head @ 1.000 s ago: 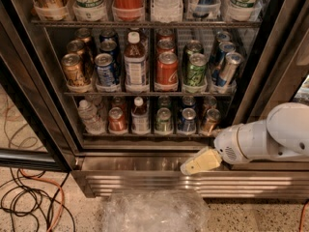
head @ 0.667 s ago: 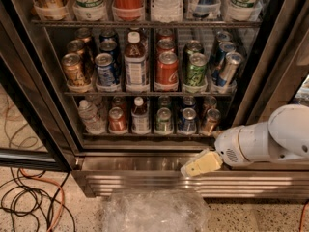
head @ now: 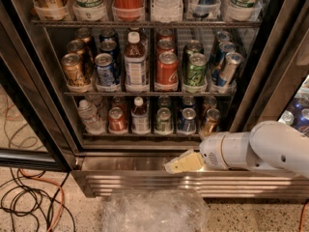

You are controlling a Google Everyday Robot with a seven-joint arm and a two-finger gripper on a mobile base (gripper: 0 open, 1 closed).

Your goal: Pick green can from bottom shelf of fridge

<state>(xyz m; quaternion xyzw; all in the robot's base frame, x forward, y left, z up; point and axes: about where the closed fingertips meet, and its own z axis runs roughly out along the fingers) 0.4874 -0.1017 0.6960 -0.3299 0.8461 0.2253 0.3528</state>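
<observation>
The fridge (head: 145, 178) stands open in front of me. On its bottom shelf (head: 145, 135) the green can (head: 163, 120) stands upright in the front row, green with pale markings and a silver top. It sits between a labelled bottle (head: 140, 116) on its left and a blue can (head: 187, 121) on its right. My gripper (head: 171, 167) is on a white arm coming from the right. It is below the shelf, in front of the steel base strip, a little right of and below the green can. It holds nothing.
The bottom shelf also holds a water bottle (head: 89, 116), a red can (head: 117, 120) and a gold can (head: 211, 121). The middle shelf has a brighter green can (head: 196, 70). Crumpled clear plastic (head: 154, 210) lies on the floor. Cables (head: 29, 202) lie at left.
My gripper and arm have moved a little to the left along the base strip. The cans have not moved.
</observation>
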